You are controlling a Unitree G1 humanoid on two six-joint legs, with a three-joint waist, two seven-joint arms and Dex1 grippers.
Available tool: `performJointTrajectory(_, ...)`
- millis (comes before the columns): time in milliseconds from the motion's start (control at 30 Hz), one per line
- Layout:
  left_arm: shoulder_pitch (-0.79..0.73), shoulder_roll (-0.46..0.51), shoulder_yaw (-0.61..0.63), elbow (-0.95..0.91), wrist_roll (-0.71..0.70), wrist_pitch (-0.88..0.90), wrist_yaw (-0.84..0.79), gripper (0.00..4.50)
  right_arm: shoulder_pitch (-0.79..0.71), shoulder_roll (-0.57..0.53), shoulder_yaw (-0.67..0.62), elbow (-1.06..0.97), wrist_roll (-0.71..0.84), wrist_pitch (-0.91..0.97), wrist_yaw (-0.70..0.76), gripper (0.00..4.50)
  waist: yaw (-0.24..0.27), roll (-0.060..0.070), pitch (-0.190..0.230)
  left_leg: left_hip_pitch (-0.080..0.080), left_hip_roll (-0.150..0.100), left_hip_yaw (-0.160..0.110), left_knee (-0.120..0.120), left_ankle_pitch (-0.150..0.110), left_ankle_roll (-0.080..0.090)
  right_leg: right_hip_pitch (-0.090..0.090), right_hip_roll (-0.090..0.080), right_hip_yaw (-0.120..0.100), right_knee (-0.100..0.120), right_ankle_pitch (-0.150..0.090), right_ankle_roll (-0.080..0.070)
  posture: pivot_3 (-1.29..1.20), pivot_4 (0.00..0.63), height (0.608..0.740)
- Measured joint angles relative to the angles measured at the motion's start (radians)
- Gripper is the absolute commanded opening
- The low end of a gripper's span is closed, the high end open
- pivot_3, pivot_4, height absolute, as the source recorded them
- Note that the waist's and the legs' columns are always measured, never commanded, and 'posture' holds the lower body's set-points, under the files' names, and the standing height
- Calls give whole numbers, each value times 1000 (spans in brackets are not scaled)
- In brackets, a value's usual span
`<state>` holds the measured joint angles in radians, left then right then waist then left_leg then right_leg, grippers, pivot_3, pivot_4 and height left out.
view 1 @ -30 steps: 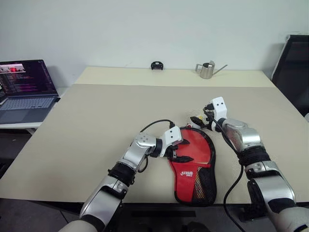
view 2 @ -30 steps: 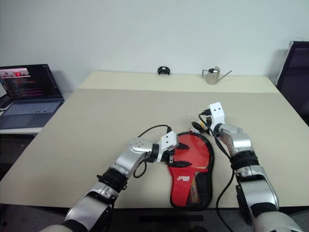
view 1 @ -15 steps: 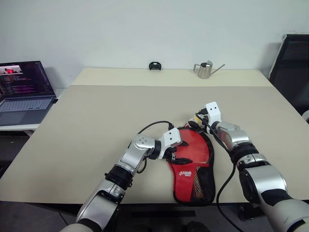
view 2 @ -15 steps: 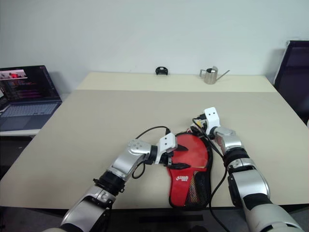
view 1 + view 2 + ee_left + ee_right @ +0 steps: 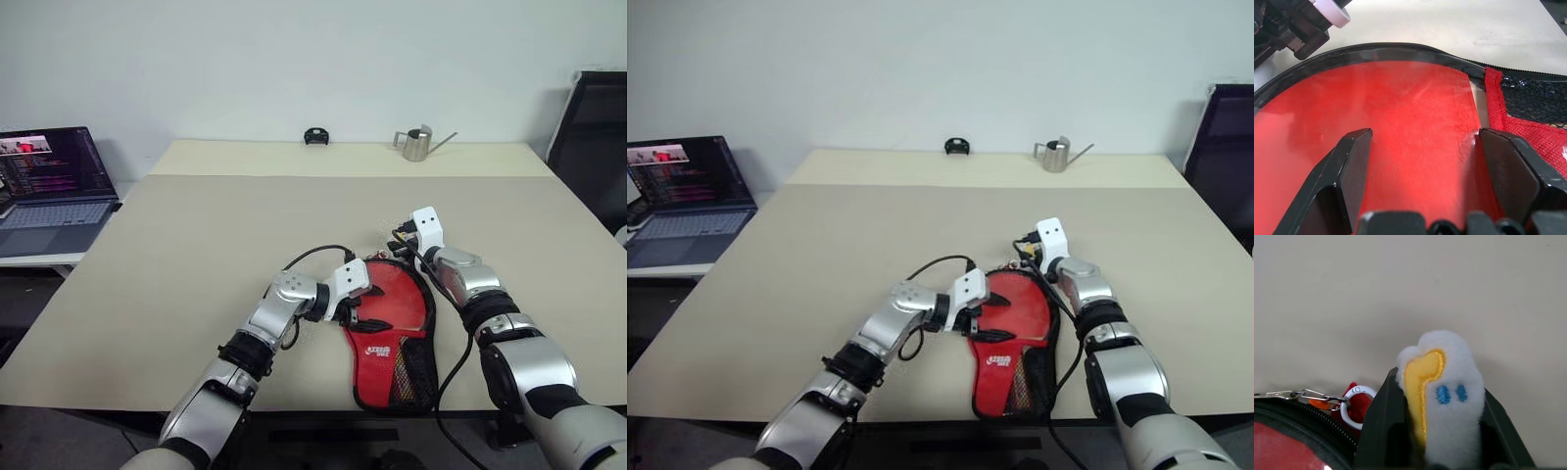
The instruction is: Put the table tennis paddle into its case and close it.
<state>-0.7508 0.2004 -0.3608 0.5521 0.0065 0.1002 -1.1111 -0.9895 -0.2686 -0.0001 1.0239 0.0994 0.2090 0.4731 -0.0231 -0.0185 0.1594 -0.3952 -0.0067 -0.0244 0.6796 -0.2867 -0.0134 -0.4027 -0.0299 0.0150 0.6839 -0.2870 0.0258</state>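
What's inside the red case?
The red case shows the paddle's red face through its clear window. The paddle is inside, with a strip of its wood showing at the edge of the red rubber.

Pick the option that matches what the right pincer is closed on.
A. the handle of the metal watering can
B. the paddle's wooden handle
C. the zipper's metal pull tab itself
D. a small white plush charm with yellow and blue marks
D: in the right wrist view, the right pincer has both black fingers pressed against the white plush charm, while the metal zipper pull lies free beside the case.
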Motion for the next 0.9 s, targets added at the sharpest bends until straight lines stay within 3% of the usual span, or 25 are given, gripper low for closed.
performJointTrajectory(200,-71,-30,-7,150,14,-70,26,3810,44,-11,0,-90,1,44,11,644,-2,0,0,16,0,0,-2,0,2,15,0,0,-3,1,0,0,150,740)
performJointTrajectory(600,-82,-39,-7,196,14,-113,12,3810,203,-156,-18,-405,4,232,28,643,0,1,-2,16,0,-1,-2,0,2,17,0,-1,-3,1,1,0,150,740)
performJointTrajectory(900,-70,-42,-8,195,14,-121,10,3810,474,-336,-35,-870,76,504,108,641,7,1,-3,16,0,-2,-2,0,3,17,1,-1,-4,1,1,0,150,740)
